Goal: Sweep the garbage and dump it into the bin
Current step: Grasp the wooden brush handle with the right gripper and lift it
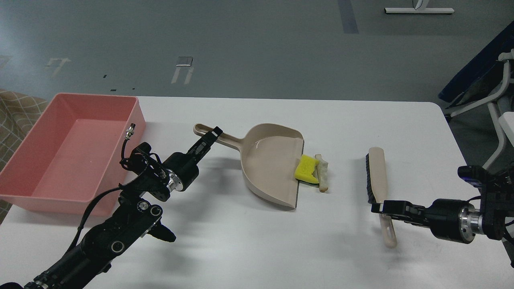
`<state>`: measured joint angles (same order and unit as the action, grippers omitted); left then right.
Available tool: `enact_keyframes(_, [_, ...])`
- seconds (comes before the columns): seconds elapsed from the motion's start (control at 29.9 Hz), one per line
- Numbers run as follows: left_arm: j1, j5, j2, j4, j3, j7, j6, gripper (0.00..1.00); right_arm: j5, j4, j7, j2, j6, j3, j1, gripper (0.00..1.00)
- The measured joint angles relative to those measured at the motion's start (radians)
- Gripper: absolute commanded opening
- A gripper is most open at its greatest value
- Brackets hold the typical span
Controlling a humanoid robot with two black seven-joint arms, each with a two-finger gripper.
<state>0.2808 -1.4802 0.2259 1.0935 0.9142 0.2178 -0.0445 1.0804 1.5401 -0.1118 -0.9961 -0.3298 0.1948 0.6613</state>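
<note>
**Beige dustpan and brush both gripped; scraps at the pan lip**

Left pincer (213, 135) is clamped on the dustpan (269, 160) handle; right pincer (379, 208) is clamped on the brush (377, 180) handle. Yellow sponge piece (307, 168) overlaps the pan's edge, bread wedge (322, 172) just beside it on the bench (241, 241). Pink bin (24, 160) stands far left. Recommended: hold pan flat, sweep brush leftward low.
</note>
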Motion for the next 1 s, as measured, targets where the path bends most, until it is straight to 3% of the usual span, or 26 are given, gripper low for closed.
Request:
enact_keyframes(0.1, [0.0,0.0,0.0,0.0,0.0,0.0,0.0,0.0,-0.002,0.001,0.007,0.0,0.0,0.002,0.001,0.45])
enact_keyframes(0.3, [0.0,0.0,-0.002,0.0,0.0,0.0,0.0,0.0,-0.005,0.005,0.012,0.001,0.0,0.003,0.002,0.3])
enact_keyframes(0.53, [0.0,0.0,-0.002,0.0,0.0,0.0,0.0,0.0,-0.005,0.009,0.027,0.001,0.0,0.0,0.003,0.0])
enact_keyframes(0.7, [0.001,0.0,-0.001,0.0,0.0,0.001,0.0,0.0,-0.006,0.009,0.062,0.001,0.0,0.0,0.002,0.0])
enact_keyframes(1.0, [0.001,0.0,0.0,0.0,0.0,0.006,-0.002,0.0,-0.009,0.018,0.066,-0.016,-0.005,0.002,0.009,0.0])
